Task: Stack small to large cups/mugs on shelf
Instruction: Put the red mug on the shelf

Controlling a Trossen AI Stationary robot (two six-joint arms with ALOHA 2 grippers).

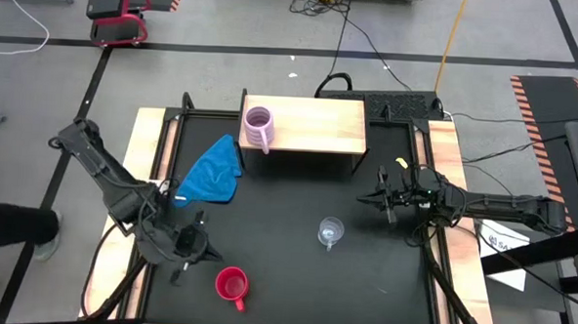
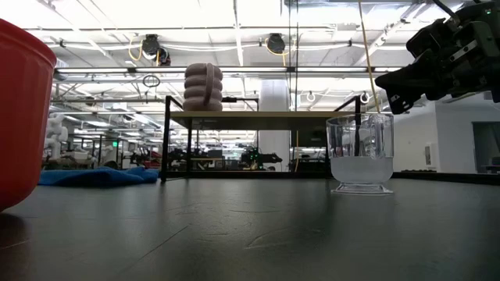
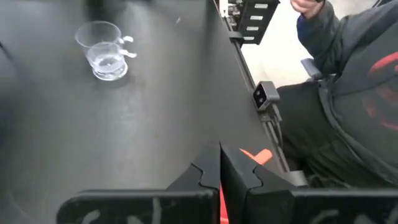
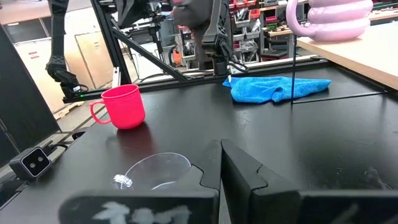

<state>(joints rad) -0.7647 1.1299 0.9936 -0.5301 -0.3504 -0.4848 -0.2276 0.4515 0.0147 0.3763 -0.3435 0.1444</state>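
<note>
The lilac mug (image 1: 258, 127) stands on the left end of the shelf (image 1: 315, 124). The red mug (image 1: 231, 285) stands near the front, beside the closed left gripper (image 1: 189, 248). The glass cup (image 1: 330, 231) stands in the middle, near the closed right gripper (image 1: 383, 199).

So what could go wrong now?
The glass cup is clear and hard to see, so the right gripper beside it might knock it over instead of gripping it. The pink mug stands at the shelf's left end, near the edge, so a bump while stacking could push it off. The red mug sits near the table's front edge, close to the left gripper.
</note>
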